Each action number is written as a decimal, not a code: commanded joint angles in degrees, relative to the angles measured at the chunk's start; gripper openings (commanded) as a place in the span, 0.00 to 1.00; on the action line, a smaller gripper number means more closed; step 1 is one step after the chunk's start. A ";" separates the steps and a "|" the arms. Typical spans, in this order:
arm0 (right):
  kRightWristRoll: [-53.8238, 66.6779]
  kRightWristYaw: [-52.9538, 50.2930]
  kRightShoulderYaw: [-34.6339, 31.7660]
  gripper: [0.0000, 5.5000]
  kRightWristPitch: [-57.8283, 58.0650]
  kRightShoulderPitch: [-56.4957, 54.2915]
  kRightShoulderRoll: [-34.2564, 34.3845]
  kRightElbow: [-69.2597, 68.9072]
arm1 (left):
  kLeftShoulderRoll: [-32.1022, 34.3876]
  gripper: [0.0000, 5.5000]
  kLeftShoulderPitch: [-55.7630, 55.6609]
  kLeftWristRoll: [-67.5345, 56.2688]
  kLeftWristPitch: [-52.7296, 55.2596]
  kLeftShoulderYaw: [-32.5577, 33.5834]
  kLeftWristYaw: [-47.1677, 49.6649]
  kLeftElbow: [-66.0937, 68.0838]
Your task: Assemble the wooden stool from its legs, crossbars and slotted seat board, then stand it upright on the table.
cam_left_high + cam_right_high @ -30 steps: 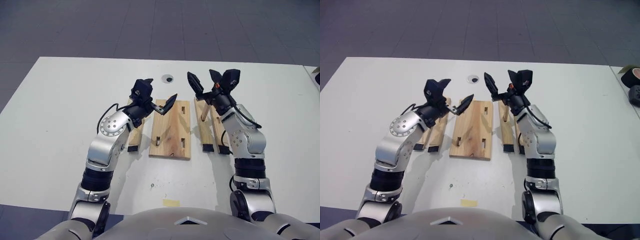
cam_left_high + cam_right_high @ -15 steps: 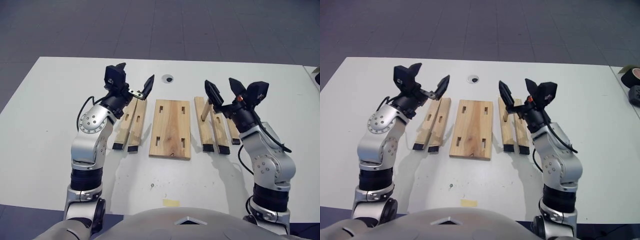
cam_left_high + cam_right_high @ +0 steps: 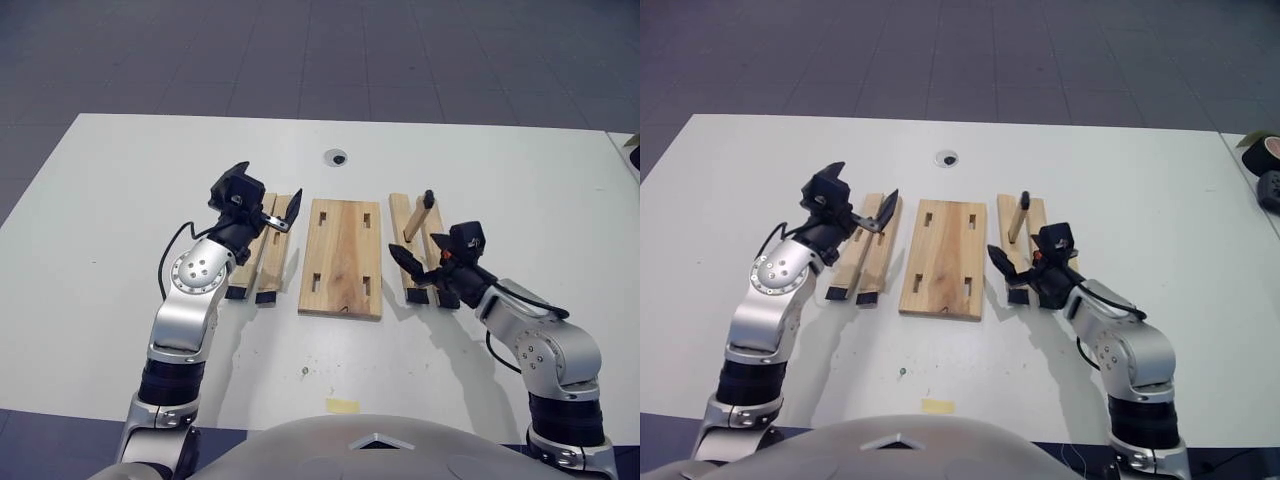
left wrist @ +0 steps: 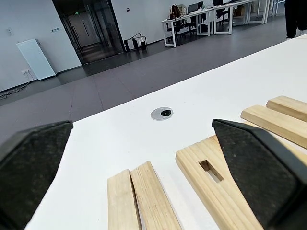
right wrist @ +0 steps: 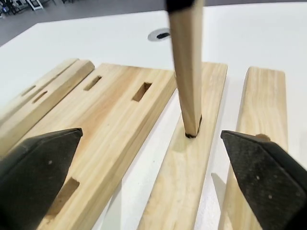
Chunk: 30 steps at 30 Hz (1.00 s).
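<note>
Pale slotted wooden seat board (image 3: 343, 257) lies flat on the white table (image 3: 120, 200) between black-tipped wooden legs (image 3: 268, 255) — a short wooden crossbar (image 3: 417, 217) stands slotted in one. Left gripper (image 3: 264, 200) and right gripper (image 3: 432, 248), both spread wide, hover over the legs, the right one lower.

The left hand (image 3: 266, 203) pointed forward with its two fingers (image 4: 259, 172) spread wide apart and nothing between them. The left arm (image 3: 190, 300) was bent at the elbow, its forearm angled up and inward. The right hand (image 3: 432, 258) sat lower and nearer the body, also wide open and empty. The right arm (image 3: 545, 350) was folded, with its forearm reaching inward.
</note>
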 commanded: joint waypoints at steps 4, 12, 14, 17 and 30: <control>-3.18 1.42 1.50 0.98 2.62 0.73 -3.50 2.79 | -1.16 0.98 2.12 1.72 -0.33 -1.32 1.49 -1.09; -10.08 6.81 7.97 0.98 -1.69 0.48 -9.49 2.89 | -3.30 0.98 3.39 1.92 -0.24 -2.62 2.48 -1.43; -11.68 7.49 8.32 0.98 -3.98 -0.09 -9.93 3.25 | -4.11 0.98 3.50 1.92 -0.25 -2.93 2.78 -1.40; -11.86 8.30 7.61 0.98 -5.10 -1.11 -9.27 2.84 | -4.86 0.98 3.77 2.17 -0.06 -3.50 3.21 -1.71; -9.76 12.16 7.98 0.98 4.83 -0.59 -11.40 2.05 | -5.21 0.98 5.13 4.25 0.70 -6.50 3.90 -2.77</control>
